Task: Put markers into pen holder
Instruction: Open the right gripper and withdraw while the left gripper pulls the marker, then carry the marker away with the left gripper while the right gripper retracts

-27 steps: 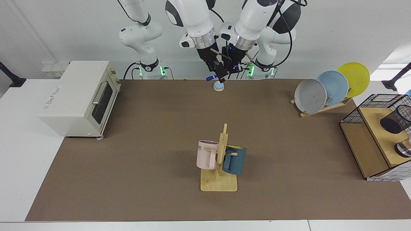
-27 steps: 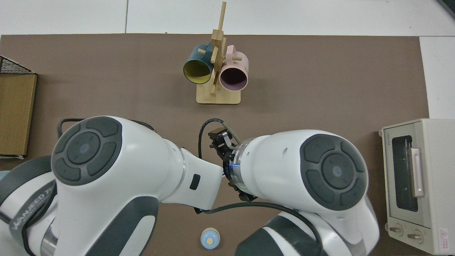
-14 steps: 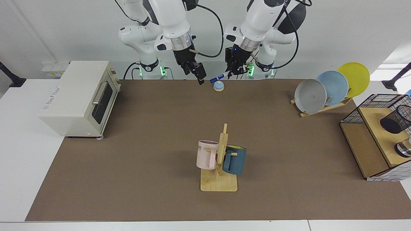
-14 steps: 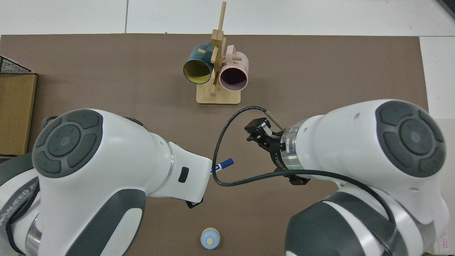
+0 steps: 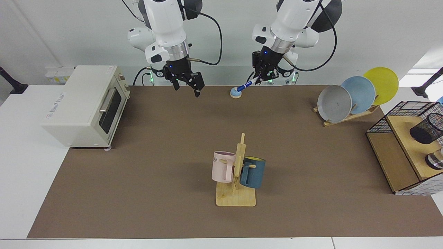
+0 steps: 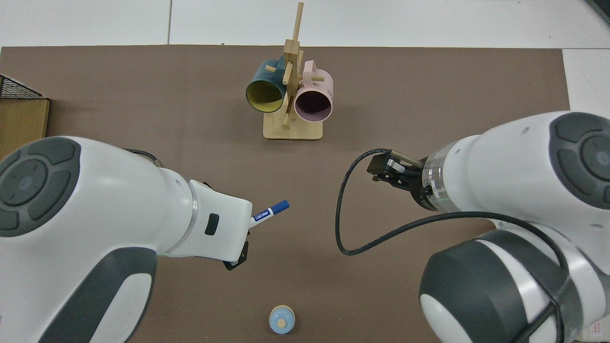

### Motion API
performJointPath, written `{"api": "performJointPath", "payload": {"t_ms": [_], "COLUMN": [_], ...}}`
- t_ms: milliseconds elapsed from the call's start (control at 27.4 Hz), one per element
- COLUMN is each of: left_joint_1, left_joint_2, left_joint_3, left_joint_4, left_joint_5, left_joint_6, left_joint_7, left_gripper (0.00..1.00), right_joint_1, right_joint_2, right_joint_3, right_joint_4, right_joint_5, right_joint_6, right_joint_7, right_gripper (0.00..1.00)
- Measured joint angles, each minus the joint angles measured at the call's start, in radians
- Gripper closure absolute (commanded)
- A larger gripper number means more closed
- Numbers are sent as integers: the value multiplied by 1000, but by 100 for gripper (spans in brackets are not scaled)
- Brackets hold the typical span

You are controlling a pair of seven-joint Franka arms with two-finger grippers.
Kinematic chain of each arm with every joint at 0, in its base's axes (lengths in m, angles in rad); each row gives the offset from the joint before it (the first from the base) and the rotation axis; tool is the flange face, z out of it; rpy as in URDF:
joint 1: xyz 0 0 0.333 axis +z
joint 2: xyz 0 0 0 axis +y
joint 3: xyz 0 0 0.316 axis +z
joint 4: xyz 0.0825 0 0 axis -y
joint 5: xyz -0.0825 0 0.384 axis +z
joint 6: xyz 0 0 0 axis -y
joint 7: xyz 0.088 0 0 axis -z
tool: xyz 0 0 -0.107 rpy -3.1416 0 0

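My left gripper (image 5: 258,76) clenched on the marker (image 5: 247,85), cap toward eight o'clock (facing view), carried clear of my right gripper (image 5: 188,84), jaws released, now withdrawn toward nine o'clock, pen holder (image 5: 426,129) well apart at three o'clock.

A cream-white toaster oven (image 5: 84,105), a wooden mug tree (image 5: 237,180) hung with pink (image 5: 223,166) and dark-teal (image 5: 253,172) mugs, and three racked plates (image 5: 358,92) are seen on the brown mat (image 5: 155,155).
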Motion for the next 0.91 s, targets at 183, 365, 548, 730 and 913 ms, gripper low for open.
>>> {"api": "performJointPath", "payload": {"t_ms": [183, 365, 548, 730, 913], "left_joint_1": [3, 6, 6, 8, 13], "left_joint_2": [-6, -7, -7, -7, -5], "left_joint_3": [27, 48, 63, 82, 135], "left_joint_4": [5, 5, 5, 17, 70], "left_joint_5": [25, 29, 45, 111, 200], "left_joint_6": [-6, -13, -16, -27, -83], "left_joint_7": [0, 0, -1, -3, -4], "left_gripper": [100, 100, 100, 100, 100], "right_joint_1": [-31, -74, -138, -172, -173], "right_joint_2": [0, 0, 0, 0, 0], "right_joint_3": [0, 0, 0, 0, 3], "right_joint_4": [-9, -21, -24, -25, -27], "right_joint_5": [-21, -34, -49, -50, -50], "right_joint_6": [0, 0, 0, 1, 1], "right_joint_7": [-144, -305, -480, -562, -569], "right_gripper": [0, 0, 0, 0, 0]}}
